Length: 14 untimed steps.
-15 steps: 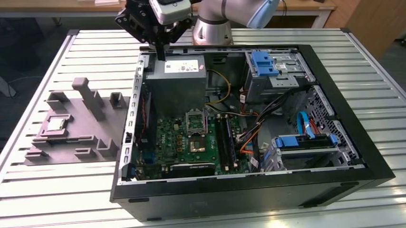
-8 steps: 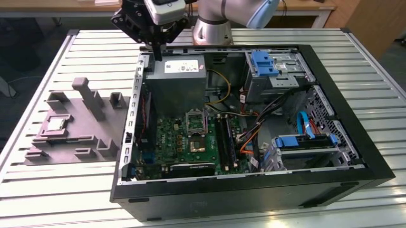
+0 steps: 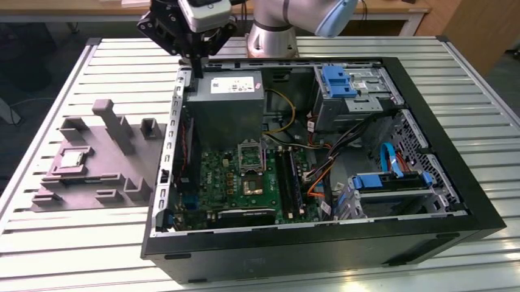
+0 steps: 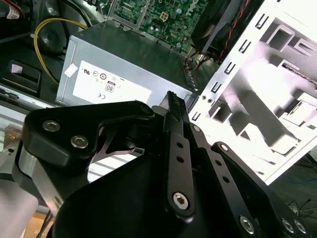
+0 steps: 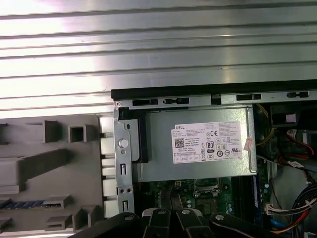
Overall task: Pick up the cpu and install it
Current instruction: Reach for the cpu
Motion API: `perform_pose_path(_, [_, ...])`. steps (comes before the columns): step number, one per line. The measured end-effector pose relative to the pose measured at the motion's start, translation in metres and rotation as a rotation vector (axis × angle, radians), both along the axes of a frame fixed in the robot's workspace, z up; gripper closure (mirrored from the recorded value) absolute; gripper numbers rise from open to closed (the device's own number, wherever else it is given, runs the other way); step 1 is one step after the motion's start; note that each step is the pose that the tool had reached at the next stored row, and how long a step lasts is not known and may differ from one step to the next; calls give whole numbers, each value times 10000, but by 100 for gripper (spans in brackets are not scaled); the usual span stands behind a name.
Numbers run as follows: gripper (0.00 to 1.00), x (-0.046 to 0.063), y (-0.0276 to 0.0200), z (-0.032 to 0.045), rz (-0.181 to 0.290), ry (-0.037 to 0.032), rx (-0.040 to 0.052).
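Observation:
The cpu (image 3: 72, 159) is a small pale square chip lying flat in a recess of the grey holder block (image 3: 122, 176), on the exterior view's left beside the open computer case (image 3: 455, 176). My gripper (image 3: 197, 68) hangs above the case's back corner, over the grey power supply box (image 3: 231, 100), far from the cpu. Its fingers look shut with nothing between them, as in both wrist views (image 4: 173, 101) (image 5: 171, 215). The black framed socket (image 3: 250, 182) sits on the green motherboard (image 3: 215, 182) with its metal frame (image 3: 250, 153) flipped up.
The case stands on a slatted metal table (image 3: 57, 243). Inside it are cables, blue drive brackets (image 3: 337, 82) and a drive cage (image 3: 390, 185). The power supply's white label (image 5: 208, 141) faces up. Tall posts (image 3: 114, 121) rise from the holder block.

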<state>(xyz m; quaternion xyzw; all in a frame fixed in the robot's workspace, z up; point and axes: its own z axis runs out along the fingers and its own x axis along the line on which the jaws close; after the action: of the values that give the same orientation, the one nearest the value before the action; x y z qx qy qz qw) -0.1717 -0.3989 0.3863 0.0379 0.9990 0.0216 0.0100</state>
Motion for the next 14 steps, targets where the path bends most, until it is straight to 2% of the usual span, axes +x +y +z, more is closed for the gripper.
perform_pose_path(14, [89,-83,0,-4,0,0,0])
